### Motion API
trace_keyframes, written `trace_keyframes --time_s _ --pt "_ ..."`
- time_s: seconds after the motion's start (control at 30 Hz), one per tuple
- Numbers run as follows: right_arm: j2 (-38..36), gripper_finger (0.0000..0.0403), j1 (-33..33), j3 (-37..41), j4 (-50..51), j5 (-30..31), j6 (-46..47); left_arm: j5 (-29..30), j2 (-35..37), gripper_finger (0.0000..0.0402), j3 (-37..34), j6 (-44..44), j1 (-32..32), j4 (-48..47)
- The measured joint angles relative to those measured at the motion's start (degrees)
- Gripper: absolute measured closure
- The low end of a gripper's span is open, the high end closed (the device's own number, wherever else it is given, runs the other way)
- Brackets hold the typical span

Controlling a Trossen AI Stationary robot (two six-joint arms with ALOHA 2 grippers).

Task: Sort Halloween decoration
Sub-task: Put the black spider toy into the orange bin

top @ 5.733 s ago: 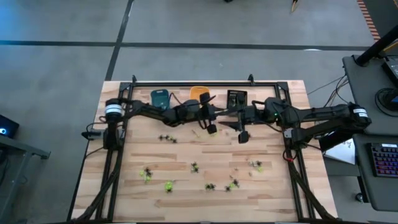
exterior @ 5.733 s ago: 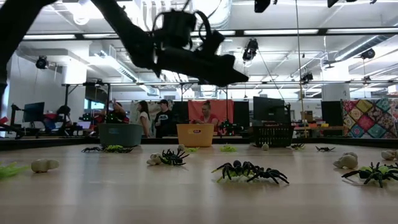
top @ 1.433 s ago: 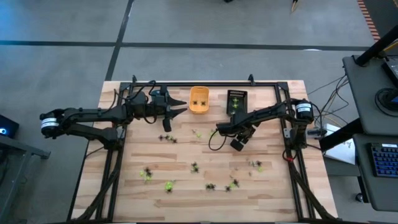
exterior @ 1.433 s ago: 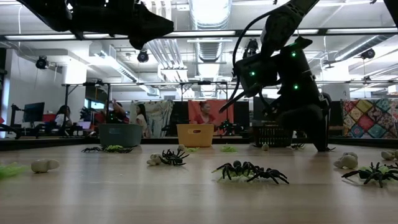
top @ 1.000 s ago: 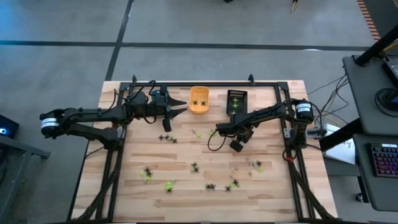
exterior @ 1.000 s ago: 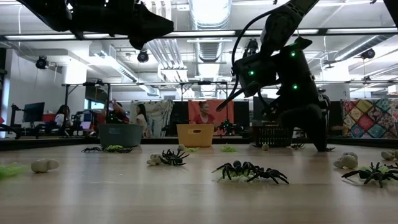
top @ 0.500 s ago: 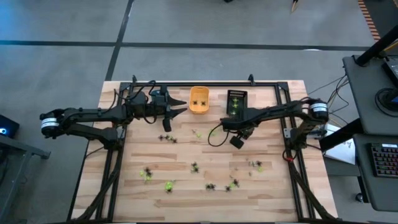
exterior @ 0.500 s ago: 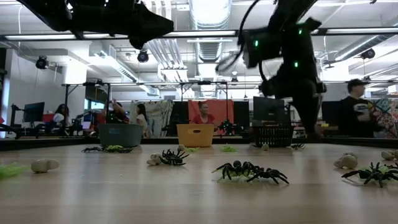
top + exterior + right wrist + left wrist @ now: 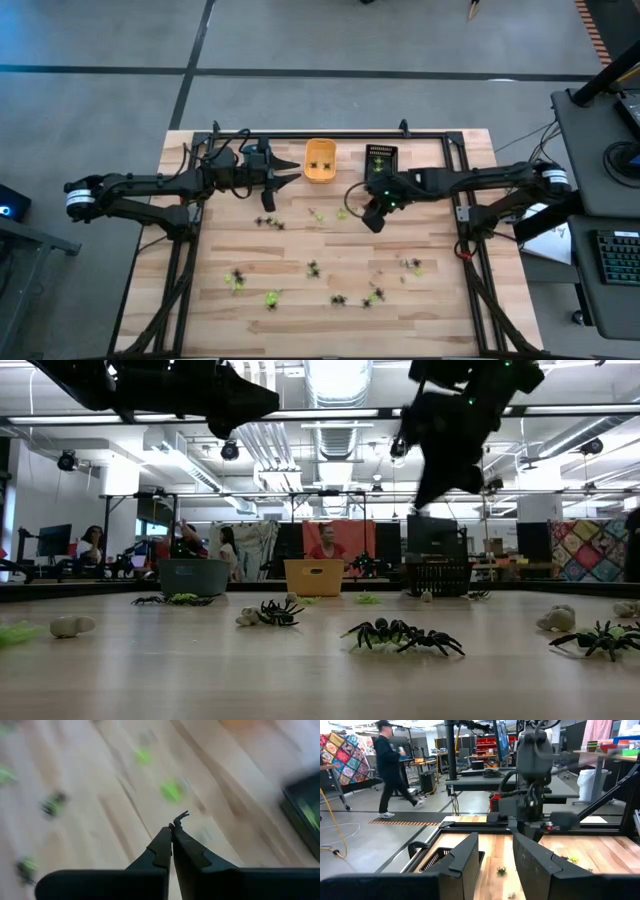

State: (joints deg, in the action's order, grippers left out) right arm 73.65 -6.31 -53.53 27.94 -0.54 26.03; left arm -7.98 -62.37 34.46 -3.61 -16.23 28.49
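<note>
Carrying a tiny black spider figure (image 9: 180,816) pinched in your right end effector (image 9: 172,827), you hover beside the black tray (image 9: 380,159), likely to drop it in the orange tray, while your left end effector (image 9: 287,178) waits, fingers apart, over the blue tray.

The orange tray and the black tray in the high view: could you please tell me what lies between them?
Nothing does: the high view shows only a bare strip of the wooden table between the orange tray and the black tray.
</note>
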Motion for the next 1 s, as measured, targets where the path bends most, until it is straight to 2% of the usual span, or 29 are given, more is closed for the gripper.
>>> trace_keyframes --time_s 0.27,0.53,0.7,0.83,1.0 --pt "0.7 0.0394 -3.1 8.8 -32.8 -1.6 -7.8 -0.1 0.0 0.0297 0.0 2.2 0.0 0.0" --pt "9.8 0.0394 -7.7 9.7 -58.6 -1.4 -20.8 -0.2 0.0 0.0297 0.0 4.2 0.0 -0.8" --pt "16.5 0.0394 -12.1 6.4 -62.4 -0.8 -21.1 -0.2 0.3 0.0297 0.0 5.9 0.0 -4.6" --pt "21.6 0.0394 -14.9 2.4 -62.3 -1.0 -18.9 -0.5 0.9 0.0297 0.0 7.8 0.0 -13.1" --pt "26.2 0.0394 -16.9 -4.0 -55.7 -0.9 -17.6 -0.5 1.1 0.0297 0.0 9.7 0.7 -24.9"
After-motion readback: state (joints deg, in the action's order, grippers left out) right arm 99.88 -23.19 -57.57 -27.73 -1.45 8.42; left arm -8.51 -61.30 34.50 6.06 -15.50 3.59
